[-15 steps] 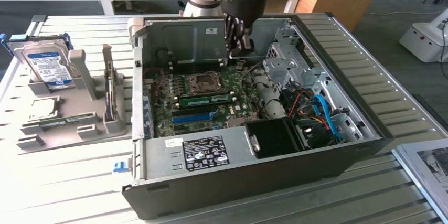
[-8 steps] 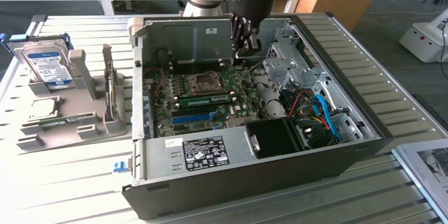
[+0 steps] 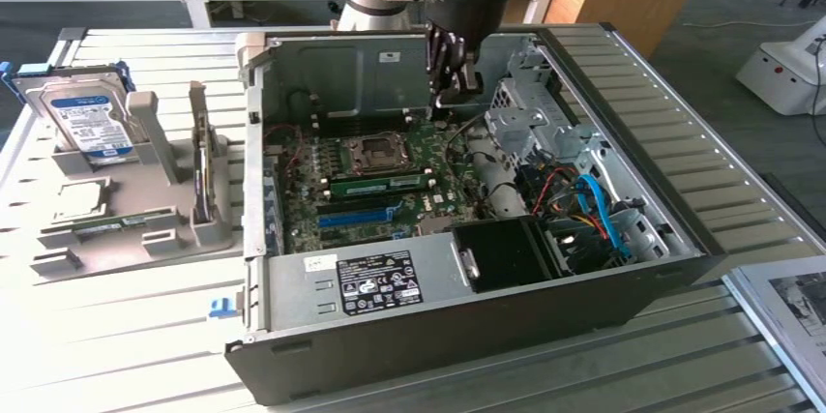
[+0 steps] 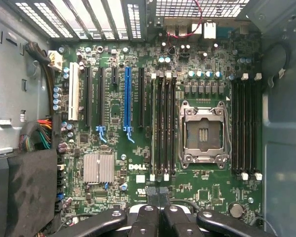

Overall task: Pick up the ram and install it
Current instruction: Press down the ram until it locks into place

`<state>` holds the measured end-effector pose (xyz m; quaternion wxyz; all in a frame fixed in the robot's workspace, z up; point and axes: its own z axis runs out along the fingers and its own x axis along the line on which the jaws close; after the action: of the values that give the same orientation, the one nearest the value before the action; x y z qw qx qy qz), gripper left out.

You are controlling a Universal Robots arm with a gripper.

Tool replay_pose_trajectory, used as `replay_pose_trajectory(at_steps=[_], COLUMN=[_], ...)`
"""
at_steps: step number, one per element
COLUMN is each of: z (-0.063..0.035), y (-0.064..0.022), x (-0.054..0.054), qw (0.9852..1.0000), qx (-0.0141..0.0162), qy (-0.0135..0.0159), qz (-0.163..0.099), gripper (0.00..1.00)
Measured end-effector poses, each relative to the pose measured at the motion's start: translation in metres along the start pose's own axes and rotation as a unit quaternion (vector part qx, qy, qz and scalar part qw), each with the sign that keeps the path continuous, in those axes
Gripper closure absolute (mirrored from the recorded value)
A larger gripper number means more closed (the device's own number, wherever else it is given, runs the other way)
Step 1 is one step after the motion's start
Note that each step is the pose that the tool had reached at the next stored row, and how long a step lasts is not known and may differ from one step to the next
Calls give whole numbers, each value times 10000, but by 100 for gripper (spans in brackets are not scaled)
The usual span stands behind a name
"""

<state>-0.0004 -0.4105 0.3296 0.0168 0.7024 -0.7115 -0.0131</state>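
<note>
A green ram stick (image 3: 377, 184) stands in a motherboard slot just in front of the CPU socket (image 3: 375, 151), inside the open computer case (image 3: 427, 336). Another thin green ram stick (image 3: 103, 223) lies flat in the grey holder (image 3: 130, 239) at the exterior view's left. My gripper (image 3: 455, 94) hangs inside the case above the board's far side, beyond the socket. It is shut, with nothing between its fingers. In the wrist view the black fingertips (image 4: 149, 213) meet at the frame's edge, over the board near the dark slots (image 4: 164, 126) beside the socket (image 4: 203, 133).
A silver hard drive (image 3: 88, 121) with a blue-white label stands upright in the grey holder. A blue slot (image 3: 355, 216) sits in front of the ram. Drive cages (image 3: 529, 118) and coloured cables (image 3: 594, 205) fill the case's right side, and a silver-grey power supply its front left.
</note>
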Motion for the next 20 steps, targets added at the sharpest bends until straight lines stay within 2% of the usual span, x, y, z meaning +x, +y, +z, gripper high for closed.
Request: replay_pose_trajectory(at_steps=[7,20], z=[33,249], y=[-1,-11], x=[0,-1], qw=[10000,10000], qx=[0,0], qy=[-7,-11], qz=[-1,-1], gripper=[89,89])
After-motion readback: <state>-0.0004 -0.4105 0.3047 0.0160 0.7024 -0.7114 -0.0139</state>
